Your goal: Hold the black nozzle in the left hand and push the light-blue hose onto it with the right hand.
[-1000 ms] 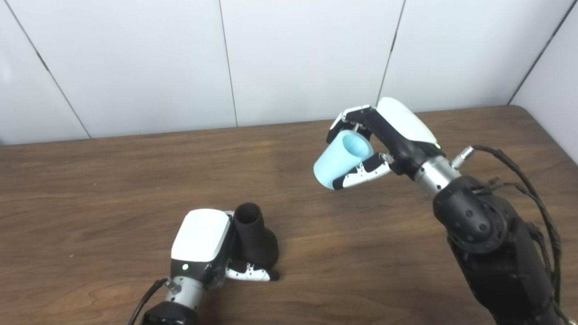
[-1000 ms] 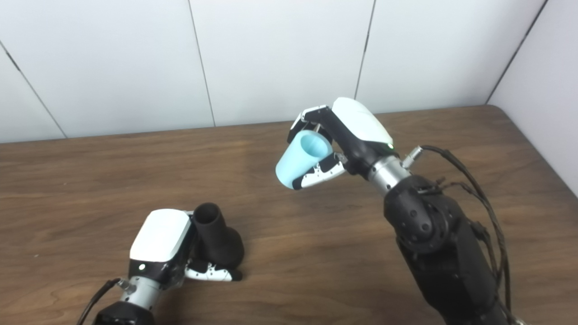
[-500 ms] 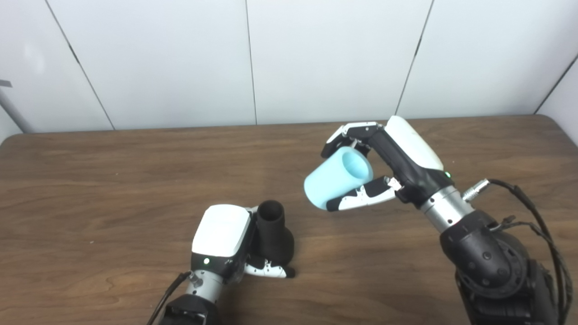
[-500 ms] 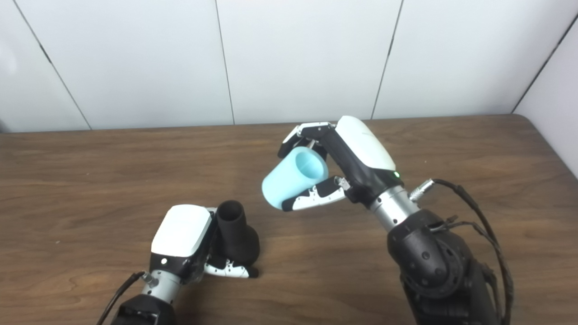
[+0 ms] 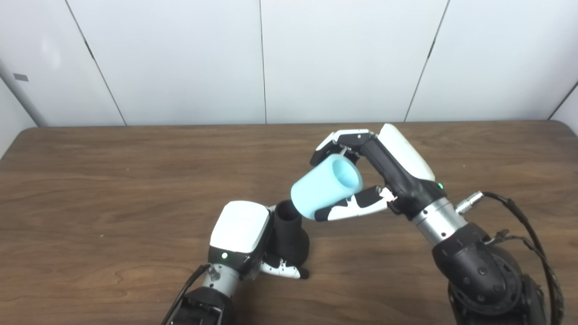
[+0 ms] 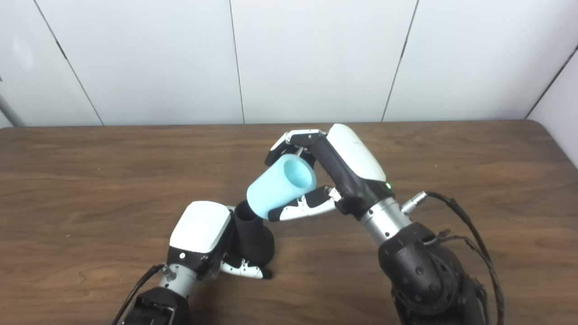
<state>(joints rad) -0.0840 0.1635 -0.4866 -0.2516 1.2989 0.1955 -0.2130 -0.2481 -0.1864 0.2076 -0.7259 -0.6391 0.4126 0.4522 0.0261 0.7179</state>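
White wall panels back a brown wooden table (image 5: 113, 180). Left eye view first: our left hand (image 5: 241, 234) is wrapped around the black nozzle (image 5: 291, 232), which stands on the table, narrow open neck pointing up and slightly away from the right hand. Our right hand (image 5: 384, 174) is clamped on the light-blue hose (image 5: 326, 192), held off the table. The hose's long axis runs diagonally, low end down-left, high open end facing the camera. That low end sits just above and right of the nozzle mouth; we can't tell if they touch.

Right eye view: same layout. Left hand (image 6: 201, 239) closed on the nozzle (image 6: 253, 234), right hand (image 6: 343, 169) gripping the hose (image 6: 280, 185). The hose's lower end overlaps the nozzle rim from this angle; contact unclear. We judge the hose axis to be more tilted than the nozzle neck, so the coming push likely needs the hose rotated more upright, then driven down along the neck.
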